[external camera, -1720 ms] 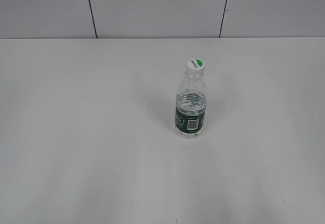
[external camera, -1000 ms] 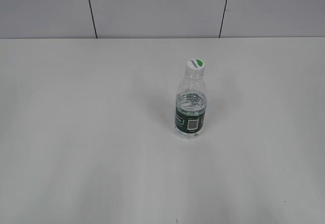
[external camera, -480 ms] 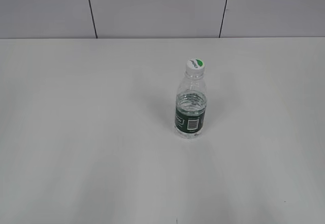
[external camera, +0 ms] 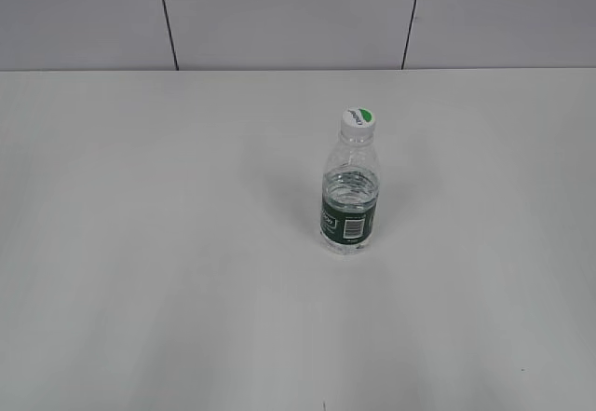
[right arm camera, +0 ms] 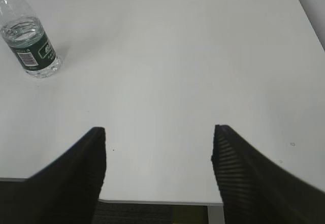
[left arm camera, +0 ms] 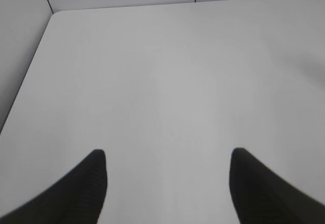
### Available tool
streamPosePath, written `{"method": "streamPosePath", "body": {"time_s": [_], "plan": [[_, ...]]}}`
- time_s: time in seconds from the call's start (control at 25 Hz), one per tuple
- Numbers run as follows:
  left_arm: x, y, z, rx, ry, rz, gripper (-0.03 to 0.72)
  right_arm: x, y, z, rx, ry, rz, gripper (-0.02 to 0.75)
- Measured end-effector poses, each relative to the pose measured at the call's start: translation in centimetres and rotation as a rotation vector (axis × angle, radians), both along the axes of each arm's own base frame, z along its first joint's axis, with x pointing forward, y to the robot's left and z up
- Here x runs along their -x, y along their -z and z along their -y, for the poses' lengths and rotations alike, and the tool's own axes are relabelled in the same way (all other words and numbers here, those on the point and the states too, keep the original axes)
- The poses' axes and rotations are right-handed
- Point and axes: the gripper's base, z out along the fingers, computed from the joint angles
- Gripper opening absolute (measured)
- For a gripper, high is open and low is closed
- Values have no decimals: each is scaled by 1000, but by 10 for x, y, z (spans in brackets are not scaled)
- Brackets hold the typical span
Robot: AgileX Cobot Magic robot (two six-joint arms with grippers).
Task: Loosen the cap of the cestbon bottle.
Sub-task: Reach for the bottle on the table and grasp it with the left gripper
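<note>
Both claws, left gripper (left arm camera: 165, 183) and right gripper (right arm camera: 158, 158), spread apart, empty. Approach step: you grip cestbon bottle (external camera: 349, 208), twist cap (external camera: 358, 119).

Left gripper (left arm camera: 167, 155): two dark ribbed fingers spread wide apart, nothing between them, held above the white table top (left arm camera: 167, 71).
Right gripper (right arm camera: 158, 132): two dark ribbed fingers spread wide apart, nothing between them, poised over the near edge of the white table top.
Arms: neither shows in the exterior view.
</note>
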Motion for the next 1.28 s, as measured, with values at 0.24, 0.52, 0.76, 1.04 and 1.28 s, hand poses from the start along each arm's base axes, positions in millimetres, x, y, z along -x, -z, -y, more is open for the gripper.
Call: {"method": "streamPosePath", "body": {"time_s": [0.24,0.52,0.76,1.04,1.28], "plan": [[0,-2,0,-1,0,14,461,0,0,-2,-21,-15,-1,503],[-6,-22,1,-1,10,194,461,0,0,-2,-21,-15,-1,503],[-27,-25,3,0,23,265,461,0,0,-2,-22,-15,-3,503],[-56,5,8,91,53,335,452,0,0,-2,-23,-15,-3,503],[-79,12,9,100,47,356,451,0,0,-2,-23,-15,-2,503]]}}
